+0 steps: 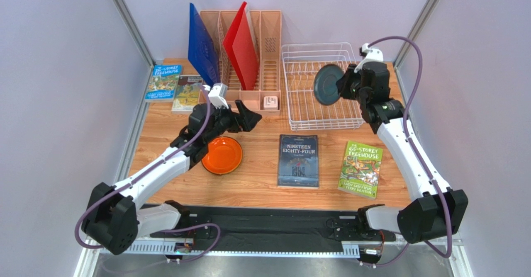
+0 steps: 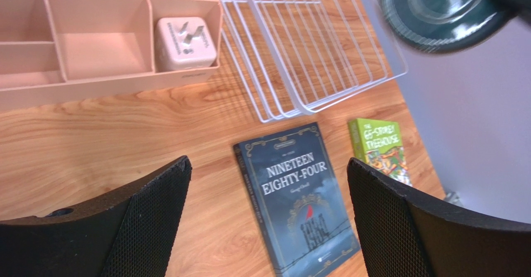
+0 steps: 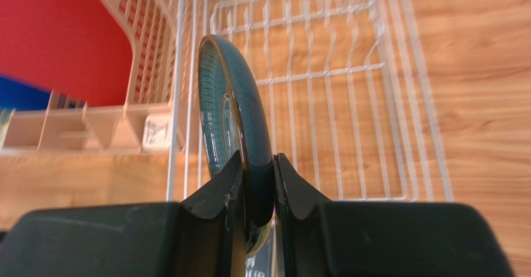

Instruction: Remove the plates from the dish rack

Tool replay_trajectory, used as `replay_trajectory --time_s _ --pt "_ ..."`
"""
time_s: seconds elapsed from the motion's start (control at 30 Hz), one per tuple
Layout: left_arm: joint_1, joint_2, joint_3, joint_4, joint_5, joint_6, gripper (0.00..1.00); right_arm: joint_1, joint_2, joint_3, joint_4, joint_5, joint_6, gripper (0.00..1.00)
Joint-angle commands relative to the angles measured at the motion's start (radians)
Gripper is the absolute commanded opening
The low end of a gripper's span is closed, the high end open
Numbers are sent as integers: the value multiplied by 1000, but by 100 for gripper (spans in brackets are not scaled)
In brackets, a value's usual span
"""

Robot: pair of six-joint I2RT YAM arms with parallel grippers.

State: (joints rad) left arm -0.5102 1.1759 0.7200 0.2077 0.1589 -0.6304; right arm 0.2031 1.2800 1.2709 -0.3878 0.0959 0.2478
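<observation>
My right gripper (image 1: 344, 85) is shut on the rim of the dark teal-grey plate (image 1: 328, 85) and holds it on edge above the white wire dish rack (image 1: 299, 123); the plate also shows in the right wrist view (image 3: 234, 112) and in the left wrist view (image 2: 436, 12). The rack (image 3: 349, 72) holds no other plate. The orange plate (image 1: 222, 155) lies flat on the table under my left arm. My left gripper (image 1: 248, 116) is open and empty, above the table left of the rack (image 2: 299, 47). The red and green plates are out of view.
A pinkish-tan organiser (image 1: 262, 93) with a blue board (image 1: 202, 44), a red board (image 1: 242, 44) and a white plug (image 2: 184, 40) stands left of the rack. Books lie on the table: Nineteen Eighty-Four (image 1: 298, 160), a green Treehouse book (image 1: 361, 169), two at the back left (image 1: 163, 82).
</observation>
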Motion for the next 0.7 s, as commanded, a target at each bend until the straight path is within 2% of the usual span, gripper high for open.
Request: replay_trajectory --time_s 0.0,0.17,0.3,0.67 --pt "-2 -61 -30 99 48 -38 100 16 -59 -57 69 -222 100 0" --pt "-2 -85 -71 166 67 -52 100 24 -96 -139 99 -303 156 0" --pt "-2 -35 -65 260 114 -80 100 25 -120 -191 144 -349 205 0" --pt "-7 318 47 607 258 -242 95 25 -145 -278 253 -473 311 0"
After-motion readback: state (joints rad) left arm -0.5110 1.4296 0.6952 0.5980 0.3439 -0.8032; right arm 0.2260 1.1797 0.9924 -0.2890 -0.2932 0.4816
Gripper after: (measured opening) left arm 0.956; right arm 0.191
